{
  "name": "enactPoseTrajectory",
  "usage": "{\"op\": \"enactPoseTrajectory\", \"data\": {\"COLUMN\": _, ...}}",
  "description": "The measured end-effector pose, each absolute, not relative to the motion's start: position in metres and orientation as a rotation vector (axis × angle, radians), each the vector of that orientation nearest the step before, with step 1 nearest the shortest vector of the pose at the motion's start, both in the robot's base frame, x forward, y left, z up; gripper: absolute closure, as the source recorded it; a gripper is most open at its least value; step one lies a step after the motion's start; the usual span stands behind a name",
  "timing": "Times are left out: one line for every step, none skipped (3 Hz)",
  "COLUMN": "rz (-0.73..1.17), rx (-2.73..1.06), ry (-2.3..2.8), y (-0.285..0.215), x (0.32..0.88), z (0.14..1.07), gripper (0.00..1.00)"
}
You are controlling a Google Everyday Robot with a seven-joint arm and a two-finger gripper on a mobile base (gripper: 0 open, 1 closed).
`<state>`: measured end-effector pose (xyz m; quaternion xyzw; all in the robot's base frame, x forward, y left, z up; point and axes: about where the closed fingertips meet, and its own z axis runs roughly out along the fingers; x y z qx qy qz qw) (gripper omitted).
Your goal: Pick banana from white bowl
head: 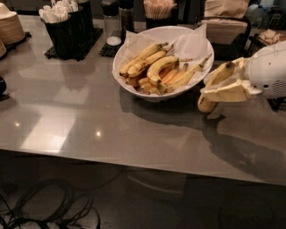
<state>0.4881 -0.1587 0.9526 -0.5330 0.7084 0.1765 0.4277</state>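
Observation:
My gripper [223, 88] is at the right, just outside the white bowl [134, 42] and level with its rim. Its pale fingers [228, 93] are shut on a yellow banana [213, 82] with a dark top end. The banana hangs nearly upright, its lower end close above the table. The bowl is lined with crinkled white paper and holds several more bananas [158, 67], some small and brown.
Black caddies of cutlery and napkins [67, 27], shakers [111, 20] and a cup of sticks [158, 11] stand behind the bowl. Tan plates [10, 24] are stacked at the far left. Brown bags [228, 20] sit at the back right. The grey table's front edge [134, 156] runs below.

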Motion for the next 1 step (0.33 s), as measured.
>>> {"op": "enactPoseTrajectory", "data": {"rz": 0.532, "rx": -1.327, "ry": 1.681, "y": -0.1467, "x": 0.4975, "z": 0.9428, "gripper": 1.00}}
